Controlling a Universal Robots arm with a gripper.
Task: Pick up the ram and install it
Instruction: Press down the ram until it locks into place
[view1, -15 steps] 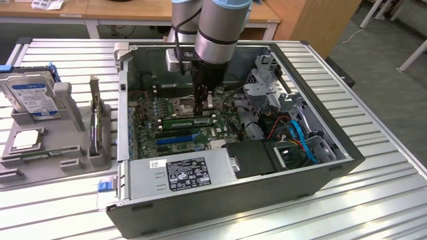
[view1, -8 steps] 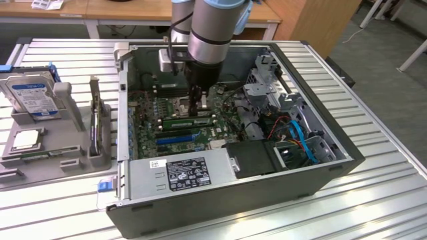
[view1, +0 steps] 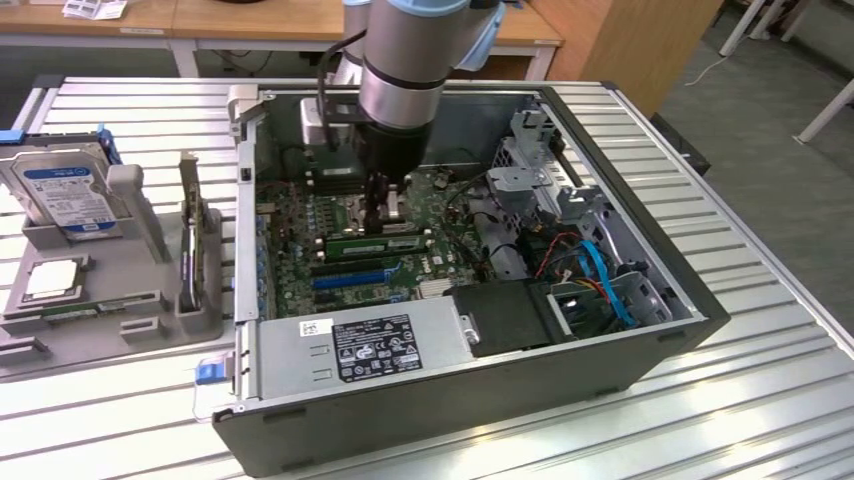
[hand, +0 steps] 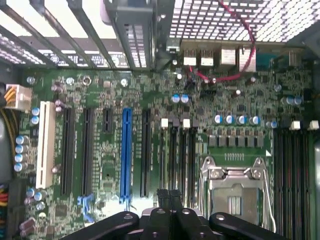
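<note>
Matt grey metal case (view1: 441, 400), ribbed metal table (view1: 747, 400), seemingly glossy green ram (view1: 378, 243).

Arm (view1: 400, 60) vertical, tool (hand: 170, 196) pts down, jaws closed.

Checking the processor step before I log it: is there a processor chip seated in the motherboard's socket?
No. In the wrist view the processor socket lies bare, its pin field exposed inside the metal frame, with no chip on it.
</note>
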